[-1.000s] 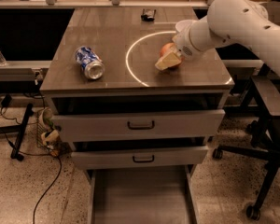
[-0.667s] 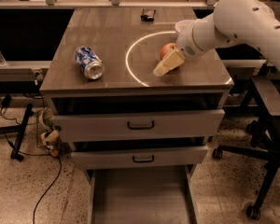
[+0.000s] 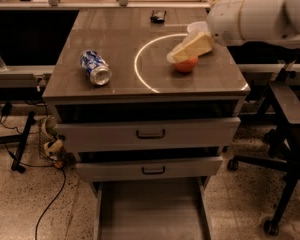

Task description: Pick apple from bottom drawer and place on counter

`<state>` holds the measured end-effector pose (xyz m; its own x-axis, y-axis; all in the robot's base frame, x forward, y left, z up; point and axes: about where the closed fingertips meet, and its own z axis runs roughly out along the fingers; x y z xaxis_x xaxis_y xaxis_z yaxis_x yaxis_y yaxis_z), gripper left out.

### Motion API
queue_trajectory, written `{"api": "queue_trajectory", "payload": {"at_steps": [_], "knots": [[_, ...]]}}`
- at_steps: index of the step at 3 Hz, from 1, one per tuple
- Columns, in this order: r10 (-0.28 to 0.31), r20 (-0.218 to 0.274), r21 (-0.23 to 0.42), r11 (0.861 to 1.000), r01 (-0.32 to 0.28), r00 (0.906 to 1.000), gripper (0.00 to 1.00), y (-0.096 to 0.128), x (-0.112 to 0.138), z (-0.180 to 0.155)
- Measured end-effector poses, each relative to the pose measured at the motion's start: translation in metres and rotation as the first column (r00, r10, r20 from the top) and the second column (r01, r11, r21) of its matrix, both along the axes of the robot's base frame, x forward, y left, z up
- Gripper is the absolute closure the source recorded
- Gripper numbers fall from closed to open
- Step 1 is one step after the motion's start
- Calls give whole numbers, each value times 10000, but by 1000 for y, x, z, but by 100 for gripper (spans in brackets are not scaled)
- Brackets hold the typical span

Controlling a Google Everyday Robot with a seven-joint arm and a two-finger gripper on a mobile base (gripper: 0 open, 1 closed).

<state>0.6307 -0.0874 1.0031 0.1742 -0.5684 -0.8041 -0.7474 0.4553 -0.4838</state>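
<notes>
The red-orange apple (image 3: 186, 65) sits on the grey-brown counter (image 3: 115, 44), inside the right part of the white circle line. My gripper (image 3: 190, 49) hangs just above and slightly in front of the apple, reaching in from the right. It is open and holds nothing, and its cream fingers (image 3: 196, 45) cover the apple's top. The bottom drawer (image 3: 150, 209) is pulled out at the bottom of the view, and its grey floor is bare.
A blue-and-white can (image 3: 95, 67) lies on its side on the counter's left. A white bowl (image 3: 196, 28) shows behind the gripper and a small black object (image 3: 158, 17) lies at the back. A black chair (image 3: 287, 109) stands right; cables (image 3: 50, 194) lie left.
The gripper has risen a little to the right. The apple still rests on the counter inside the circle.
</notes>
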Motion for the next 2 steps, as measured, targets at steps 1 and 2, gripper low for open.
{"api": "queue_trajectory", "payload": {"at_steps": [1,2], "knots": [[1052,1623,1266,9839,-1265,9811,0,0,-64,70],[1020,2015,1148,9853,-1269,9742,0,-2,-72,79]]}}
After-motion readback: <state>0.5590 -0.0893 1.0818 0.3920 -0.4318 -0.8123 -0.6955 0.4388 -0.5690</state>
